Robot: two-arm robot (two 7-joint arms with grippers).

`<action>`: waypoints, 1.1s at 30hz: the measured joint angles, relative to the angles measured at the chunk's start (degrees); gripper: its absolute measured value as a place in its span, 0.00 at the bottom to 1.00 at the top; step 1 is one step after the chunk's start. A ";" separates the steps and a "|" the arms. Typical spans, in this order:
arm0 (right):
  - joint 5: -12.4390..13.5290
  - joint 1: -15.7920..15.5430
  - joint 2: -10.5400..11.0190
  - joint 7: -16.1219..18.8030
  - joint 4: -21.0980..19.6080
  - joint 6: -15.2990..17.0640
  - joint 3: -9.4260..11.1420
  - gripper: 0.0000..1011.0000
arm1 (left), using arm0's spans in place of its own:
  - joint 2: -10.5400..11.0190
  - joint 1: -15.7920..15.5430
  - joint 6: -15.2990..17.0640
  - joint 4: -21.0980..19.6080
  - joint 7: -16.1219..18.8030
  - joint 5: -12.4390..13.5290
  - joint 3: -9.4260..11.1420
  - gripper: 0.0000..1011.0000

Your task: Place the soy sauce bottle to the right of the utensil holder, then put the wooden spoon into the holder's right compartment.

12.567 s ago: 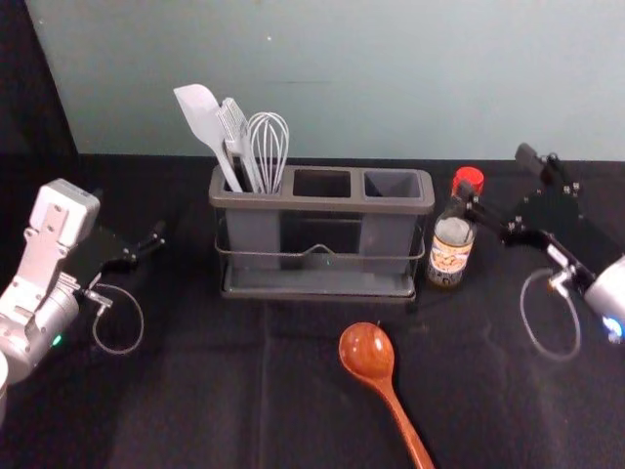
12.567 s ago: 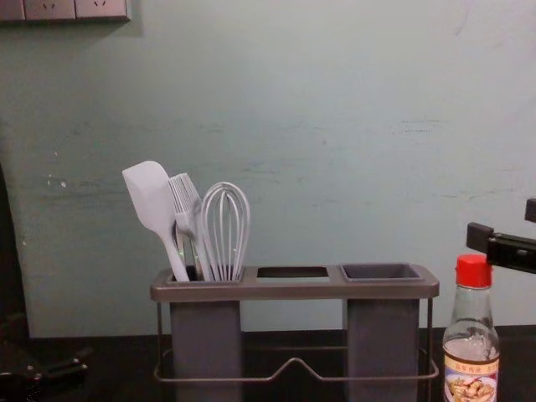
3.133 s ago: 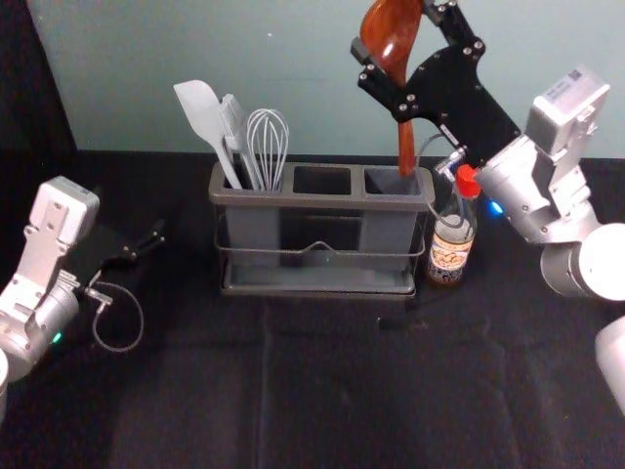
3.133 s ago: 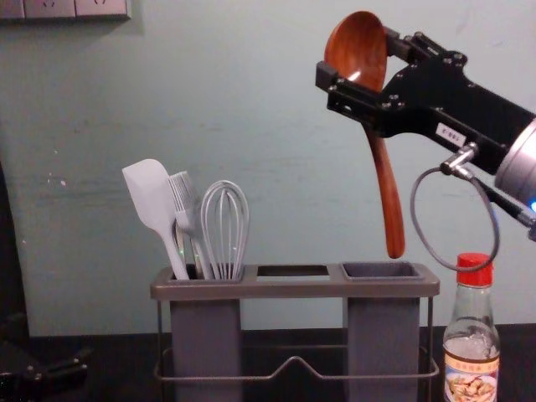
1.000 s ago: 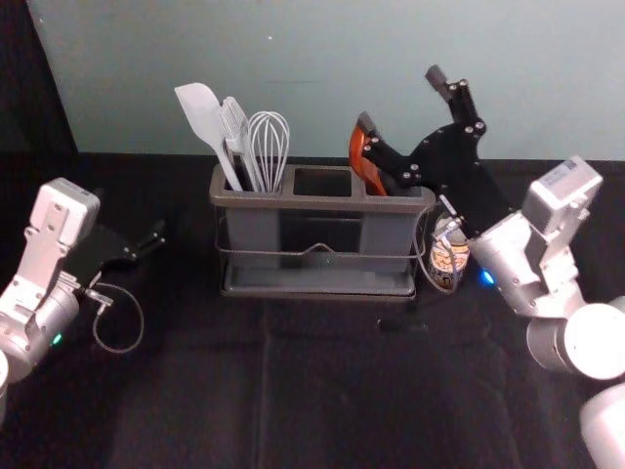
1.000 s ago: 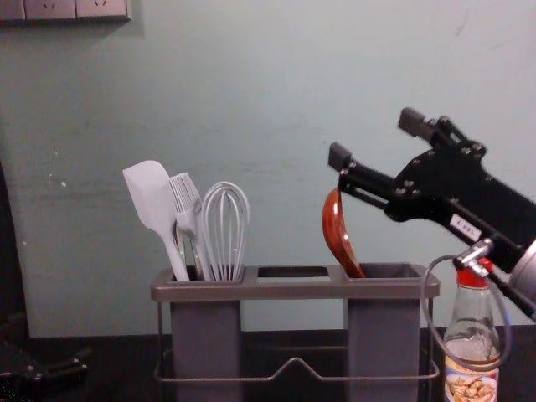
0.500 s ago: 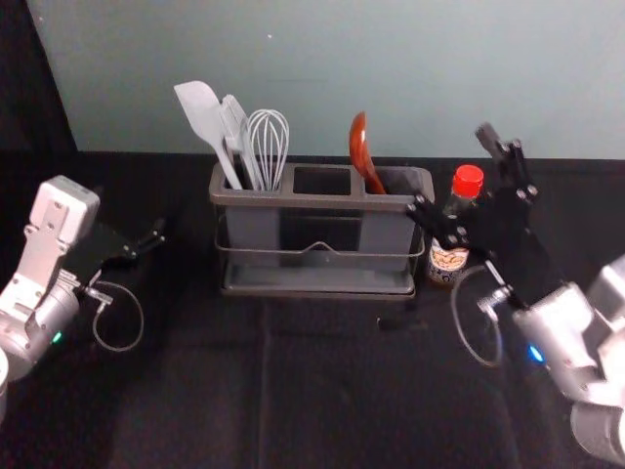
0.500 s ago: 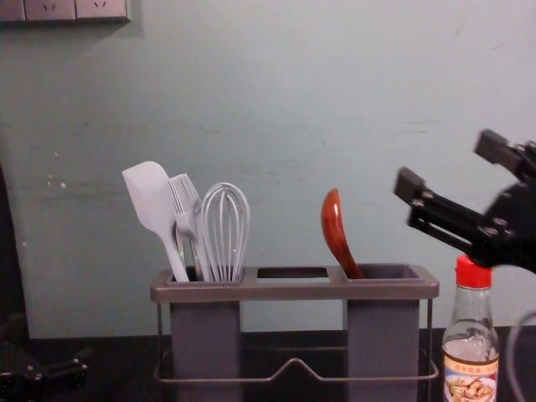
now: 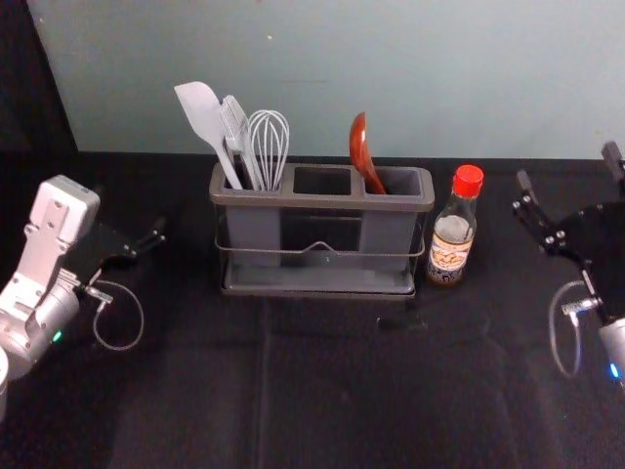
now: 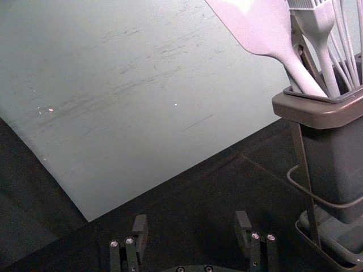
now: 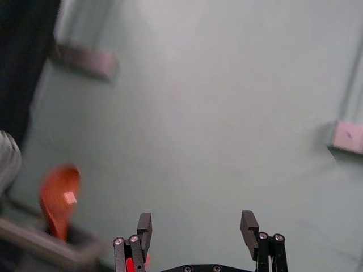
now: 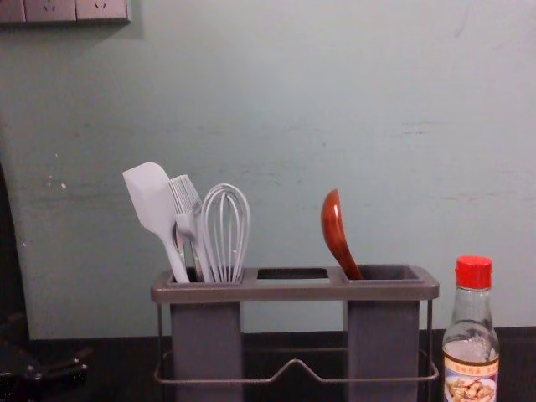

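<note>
My right gripper (image 9: 568, 166) is wide and empty, off right of the soy sauce bottle (image 9: 451, 249), which stands just right of the utensil holder (image 12: 293, 291). Glass, so probably heavyish and breakable; I'd grab mid-body. Wooden spoon (image 12: 336, 230) leans in the right compartment (image 12: 383, 335), likely light, stiff, slick: pinch the bowl. Left gripper (image 10: 191, 221) is parked left, spread.

left of the utensil holder (image 9: 322, 203), the left arm (image 9: 29, 318) is whitish silver with rounded joints, a boxy pale housing (image 9: 66, 208) dotted with small dark screws, a green light (image 9: 57, 337) and a looped grey cable (image 9: 140, 322). its left gripper (image 9: 129, 217) is black. right of the holder, the right gripper (image 9: 568, 166) is also black, with blocky dark grey fingertips and round silvery screws (image 11: 262, 236); behind it are another grey cable loop (image 9: 553, 332) and a silvery wrist with a blue light (image 9: 614, 371).
</note>
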 joint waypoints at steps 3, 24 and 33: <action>-3.91 -0.92 -0.18 -2.20 -0.85 5.17 0.91 0.99 | 0.00 0.00 -0.01 0.00 0.00 0.00 0.00 0.99; -1.34 7.22 5.03 4.47 10.86 22.29 -0.04 0.99 | 0.00 0.00 0.00 0.00 0.00 0.00 0.00 0.99; 1.00 14.04 7.43 8.73 14.85 26.08 -2.51 0.99 | 0.00 0.00 0.00 0.00 0.00 0.00 0.00 0.99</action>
